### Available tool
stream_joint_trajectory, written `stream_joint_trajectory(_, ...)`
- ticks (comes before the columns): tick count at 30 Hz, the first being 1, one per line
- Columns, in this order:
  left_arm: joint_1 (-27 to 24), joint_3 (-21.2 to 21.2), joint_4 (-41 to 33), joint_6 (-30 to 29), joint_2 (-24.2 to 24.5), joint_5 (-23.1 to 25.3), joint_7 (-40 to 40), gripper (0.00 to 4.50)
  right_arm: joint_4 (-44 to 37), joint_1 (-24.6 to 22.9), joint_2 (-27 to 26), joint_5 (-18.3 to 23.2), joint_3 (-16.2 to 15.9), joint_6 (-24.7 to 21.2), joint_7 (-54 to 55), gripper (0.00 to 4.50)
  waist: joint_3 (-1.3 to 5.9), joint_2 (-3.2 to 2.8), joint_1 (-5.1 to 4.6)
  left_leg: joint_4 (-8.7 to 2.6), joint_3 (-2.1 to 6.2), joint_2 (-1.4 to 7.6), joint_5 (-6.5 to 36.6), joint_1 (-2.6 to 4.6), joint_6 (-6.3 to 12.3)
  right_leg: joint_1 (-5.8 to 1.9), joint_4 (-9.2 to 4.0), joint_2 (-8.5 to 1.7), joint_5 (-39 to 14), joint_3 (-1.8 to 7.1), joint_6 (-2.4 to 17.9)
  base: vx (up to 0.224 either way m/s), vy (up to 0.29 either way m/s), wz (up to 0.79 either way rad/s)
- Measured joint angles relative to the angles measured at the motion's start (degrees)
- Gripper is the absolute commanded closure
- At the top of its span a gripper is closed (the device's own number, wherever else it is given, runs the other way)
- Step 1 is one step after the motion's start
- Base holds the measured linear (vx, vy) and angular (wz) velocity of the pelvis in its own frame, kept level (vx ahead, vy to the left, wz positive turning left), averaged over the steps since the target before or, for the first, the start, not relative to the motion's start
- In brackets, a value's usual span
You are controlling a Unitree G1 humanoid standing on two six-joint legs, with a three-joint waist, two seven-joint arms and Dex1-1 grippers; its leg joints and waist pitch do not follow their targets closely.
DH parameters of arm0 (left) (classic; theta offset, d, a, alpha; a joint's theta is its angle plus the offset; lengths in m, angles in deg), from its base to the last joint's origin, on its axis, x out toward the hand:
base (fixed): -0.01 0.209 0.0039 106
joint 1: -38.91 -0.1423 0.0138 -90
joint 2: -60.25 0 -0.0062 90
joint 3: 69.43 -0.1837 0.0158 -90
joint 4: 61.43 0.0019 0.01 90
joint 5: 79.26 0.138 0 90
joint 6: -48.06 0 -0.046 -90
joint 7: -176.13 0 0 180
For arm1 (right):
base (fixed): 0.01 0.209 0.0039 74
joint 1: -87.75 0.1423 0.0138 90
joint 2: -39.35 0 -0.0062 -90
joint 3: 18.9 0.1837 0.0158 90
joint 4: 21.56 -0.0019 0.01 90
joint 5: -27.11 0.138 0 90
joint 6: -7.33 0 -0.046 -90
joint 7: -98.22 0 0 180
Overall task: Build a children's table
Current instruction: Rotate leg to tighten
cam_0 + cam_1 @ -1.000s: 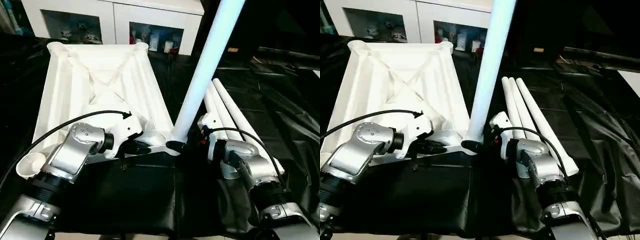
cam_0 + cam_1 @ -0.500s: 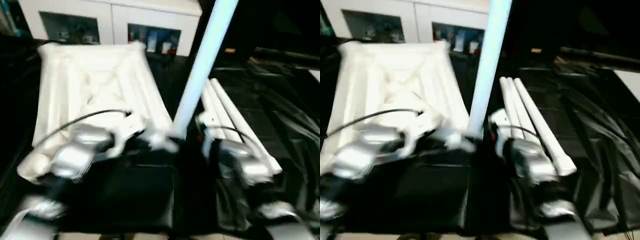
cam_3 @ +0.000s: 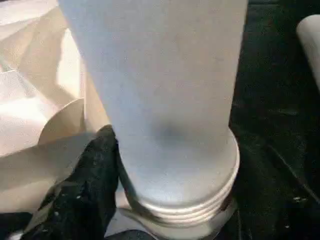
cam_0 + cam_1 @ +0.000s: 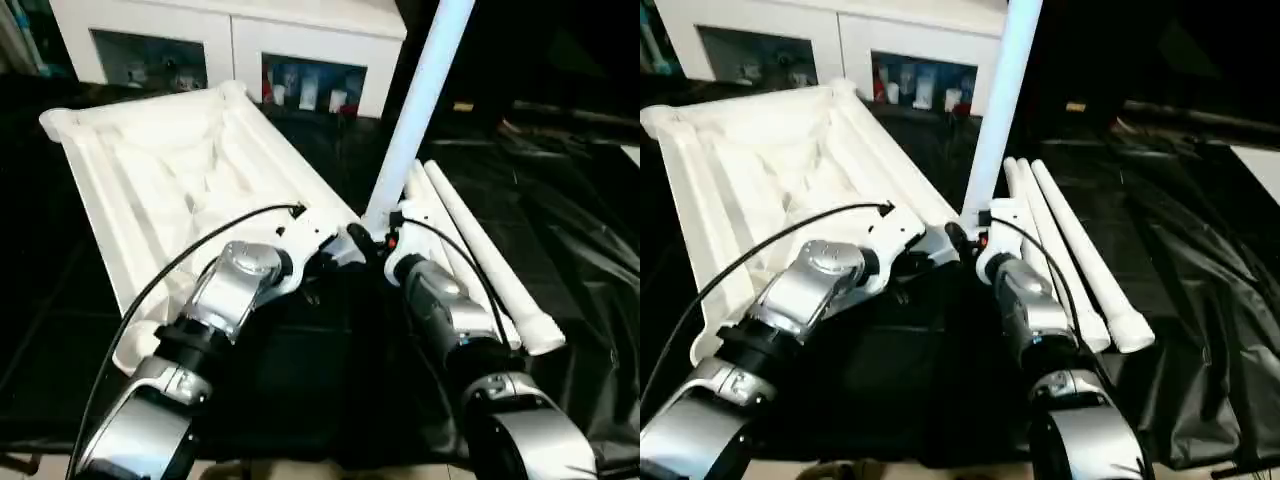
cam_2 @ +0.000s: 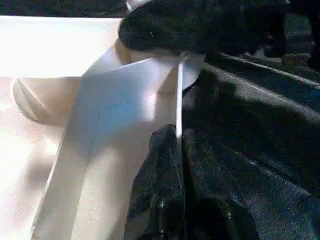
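The children's table top (image 4: 170,170) lies upside down on the black cloth, ribs up, skewed with its far end to the left. One white leg (image 4: 415,120) stands upright in the near right corner socket. My left gripper (image 4: 335,252) is shut on the thin rim beside that corner; the left wrist view shows the white edge pinched in the gripper (image 5: 177,140). My right gripper (image 4: 378,240) is closed around the leg's base. In the right wrist view one of its black fingers (image 3: 85,195) presses against the leg (image 3: 165,90) just above the threaded collar.
Three spare legs (image 4: 470,250) lie side by side on the cloth right of the standing leg. A white cabinet (image 4: 230,40) with glass doors stands behind the table. Wrinkled black cloth (image 4: 560,220) covers the work table to the right.
The table top has swung: its far end went left and the held corner moved away from me. The standing leg went with it. Both grippers stayed at that corner.
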State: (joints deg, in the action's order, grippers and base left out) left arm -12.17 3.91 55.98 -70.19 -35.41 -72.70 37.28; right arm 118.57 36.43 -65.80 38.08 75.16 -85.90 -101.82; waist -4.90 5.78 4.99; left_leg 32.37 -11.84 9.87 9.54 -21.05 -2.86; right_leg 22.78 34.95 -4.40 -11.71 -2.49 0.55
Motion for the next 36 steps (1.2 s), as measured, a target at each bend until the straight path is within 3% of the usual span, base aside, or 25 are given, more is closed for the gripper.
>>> stream_joint_trajectory(2,-0.24,-0.08,-0.66,0.01,0.62,-0.07,0.80,4.50,-0.59,-0.45,0.95,-0.01,-0.32,-0.02,-2.84,0.69,0.00,0.00,-0.01,-0.04,0.00,0.01,0.00,-0.02,0.00,0.04,0.00,0.00,0.07,-0.01,0.10,0.000,0.000,0.00)
stream_joint_trajectory(8,-2.98,-0.64,-4.86,3.72,6.90,-1.37,9.38,4.50,-8.39,-6.12,8.51,-0.09,-6.25,-0.99,-20.70,0.62,-0.01,-0.03,0.07,-0.27,0.01,0.03,0.00,-0.01,0.01,0.10,0.00,0.02,-0.12,-0.07,-0.17,0.000,0.000,0.00)
stream_joint_trajectory(15,-6.16,-0.60,-8.76,7.22,12.65,-3.61,17.64,4.50,-10.02,-7.17,11.39,0.50,-6.90,-1.32,-29.27,0.62,-0.13,-0.20,-0.03,-0.31,0.01,0.03,0.00,-0.12,0.00,0.26,-0.01,0.03,-0.14,-0.06,-0.14,0.000,0.000,0.00)
stream_joint_trajectory(21,-8.44,-0.68,-12.14,8.56,15.64,-5.46,23.77,4.50,-13.89,-8.73,12.88,0.88,-9.76,-3.14,-35.72,0.62,-0.21,-0.30,0.40,-0.32,0.00,0.02,-0.07,-0.29,0.16,0.34,-0.05,0.02,-0.19,-0.06,-0.11,0.000,0.000,0.00)
stream_joint_trajectory(26,-8.67,-0.59,-12.13,8.73,15.93,-5.59,24.01,4.50,-13.91,-8.78,12.83,0.74,-9.87,-2.85,-36.69,1.14,-0.21,-0.30,0.14,-0.29,-0.01,0.02,0.00,-0.24,0.01,0.32,0.00,0.02,-0.19,-0.05,-0.10,0.000,0.000,0.00)
stream_joint_trajectory(36,-8.99,-0.47,-12.57,8.69,16.15,-5.62,24.22,4.50,-15.14,-9.14,12.70,0.71,-10.06,-3.44,-37.11,1.72,-0.20,-0.29,0.10,-0.28,-0.01,0.03,-0.08,-0.24,0.15,0.32,0.00,0.02,-0.19,-0.06,-0.10,0.000,0.000,0.00)
